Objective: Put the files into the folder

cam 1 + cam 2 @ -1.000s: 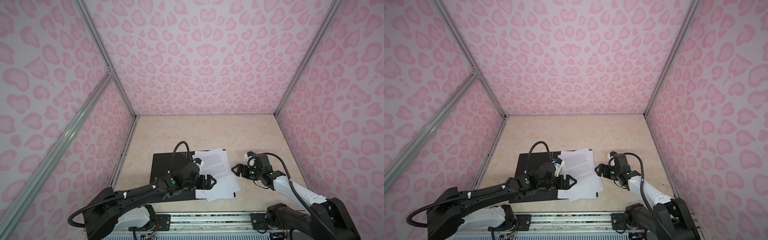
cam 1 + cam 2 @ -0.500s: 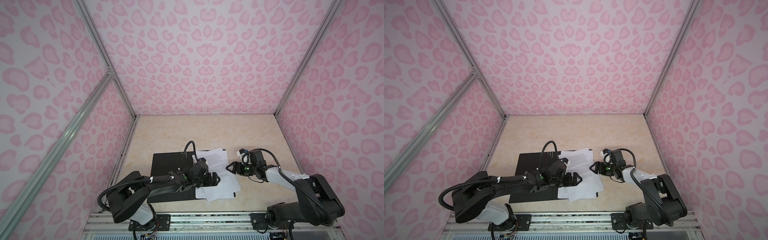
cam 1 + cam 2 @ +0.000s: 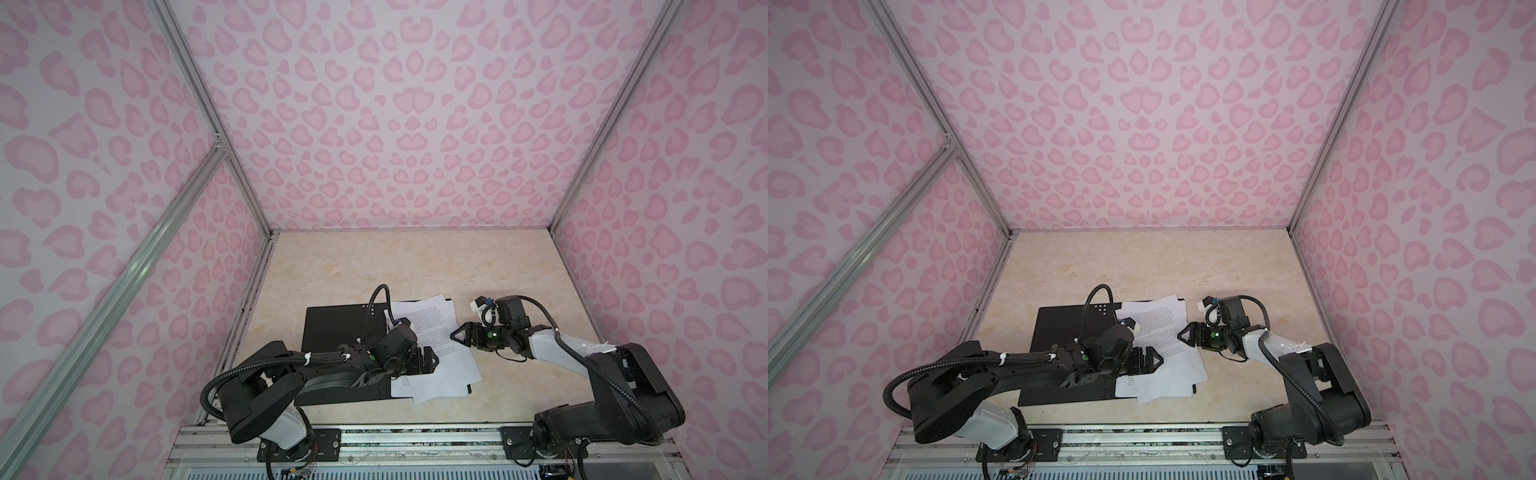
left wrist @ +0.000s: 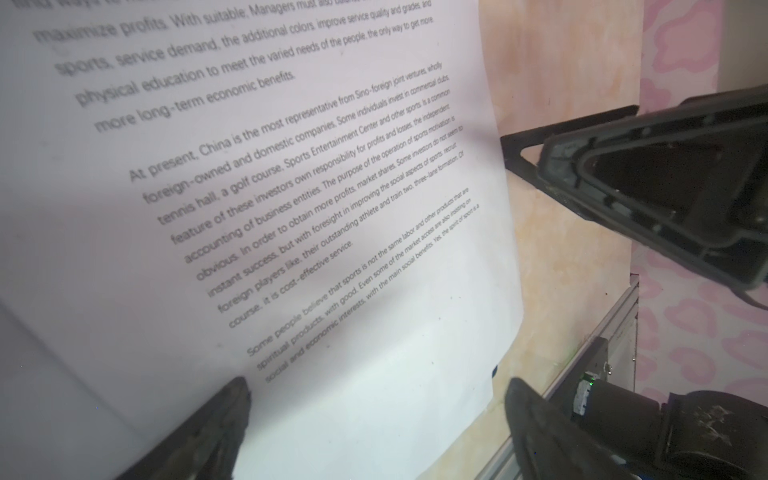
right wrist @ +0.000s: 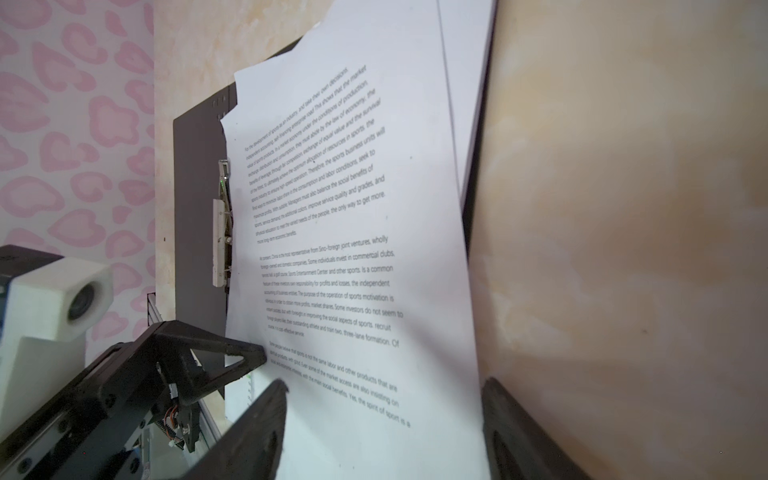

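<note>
Right gripper [image 3: 457, 333] has slid left to the right edge of the stack, and both arms have folded down low. Its jaws have narrowed some but stand apart, pinching nothing. In the right wrist view its fingers [image 5: 257, 428] straddle the top sheet's right edge. Left gripper [image 3: 430, 362] has crept right over the near-left part of the stack, jaws spread wide, nothing between them. Can't tell if it touches the paper.

Loose white printed-paper files [image 3: 428, 320] lie fanned and skewed on the right half of the thin open folder [image 3: 336, 328]. The folder is black inside up, near-centre on the beige marbled table [image 3: 374, 266]. Sheet corners overhang its right and near edges. Metal clip [image 5: 220, 232] sits just left of the sheets.

Judgement: files are on the folder but not squared. Right gripper looks set to nudge the edge in. Cover not yet closed.
</note>
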Robot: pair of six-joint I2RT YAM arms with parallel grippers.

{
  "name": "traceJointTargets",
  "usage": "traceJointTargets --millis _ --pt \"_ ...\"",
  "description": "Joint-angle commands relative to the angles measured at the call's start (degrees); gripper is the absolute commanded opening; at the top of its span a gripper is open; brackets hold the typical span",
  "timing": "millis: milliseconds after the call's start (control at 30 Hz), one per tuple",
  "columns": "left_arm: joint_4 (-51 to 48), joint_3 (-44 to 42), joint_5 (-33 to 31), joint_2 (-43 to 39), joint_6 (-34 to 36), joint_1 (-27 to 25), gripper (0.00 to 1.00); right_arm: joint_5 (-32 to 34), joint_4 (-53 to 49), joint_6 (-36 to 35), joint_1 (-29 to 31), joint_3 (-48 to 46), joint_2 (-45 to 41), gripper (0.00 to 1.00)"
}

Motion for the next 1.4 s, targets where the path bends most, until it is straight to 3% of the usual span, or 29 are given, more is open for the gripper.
traceJointTargets --millis 0,300,533,767,867,1067,1233,1367 --pt "-3.4 -0.6 -2.0 0.8 -0.2 -0.1 0.97 -2.2 -1.2 0.5 0.0 0.6 -1.1 0.72" --pt "-3.9 -0.8 -2.5 0.8 0.0 -0.4 0.97 -3.8 -2.8 -0.1 0.0 1.5 -2.2 0.6" --pt "-4.2 -0.8 -2.5 0.9 0.2 -0.4 0.97 2.8 -8.4 -3.5 1.9 2.9 -0.4 0.41" --pt "-4.4 -0.7 -2.7 0.8 0.3 -0.4 0.97 8.8 -12.1 -4.7 4.0 3.6 -1.6 0.36" --pt "-4.4 -0.7 -2.7 0.9 0.2 -0.4 0.97 8.0 -10.8 -3.7 3.9 1.9 -3.2 0.4" --pt "-4.6 -0.8 -2.7 0.6 0.2 -0.4 0.97 4.8 -5.9 -2.0 2.8 -0.3 -5.0 0.39" --pt "-4.9 -1.0 -2.9 -0.2 0.4 -0.4 0.97 5.0 -6.1 -1.7 2.7 2.0 -2.3 0.32" --pt "-5.4 -0.6 -2.7 -1.1 0.8 -0.4 0.97 5.0 -6.0 -1.1 2.5 2.7 -0.6 0.17"
